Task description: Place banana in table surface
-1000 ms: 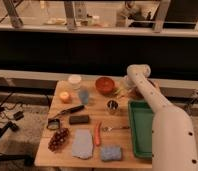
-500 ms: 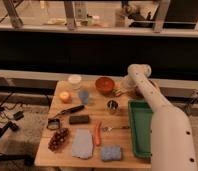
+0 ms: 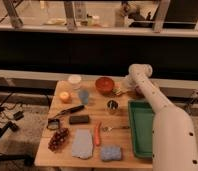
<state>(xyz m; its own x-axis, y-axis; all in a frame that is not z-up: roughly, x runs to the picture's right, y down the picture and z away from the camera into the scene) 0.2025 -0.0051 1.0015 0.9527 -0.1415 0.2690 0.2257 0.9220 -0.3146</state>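
Banana [image 3: 117, 92] — small, pale yellow — lies at gripper [image 3: 123, 89], beside red bowl [image 3: 105, 85].

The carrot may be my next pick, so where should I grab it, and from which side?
Probably its middle, from straight above, fingers closing across its width: the carrot lies flat, long and thin, with a cloth close on one side. The gripper is shut beside the red bowl at the far edge.

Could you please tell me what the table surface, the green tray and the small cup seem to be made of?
The table surface: wood, matte, plank grain visible. The green tray: probably plastic, smooth uniform colour. The small cup: likely metal, greyish sheen. The gripper, shut, sits beside the red bowl.
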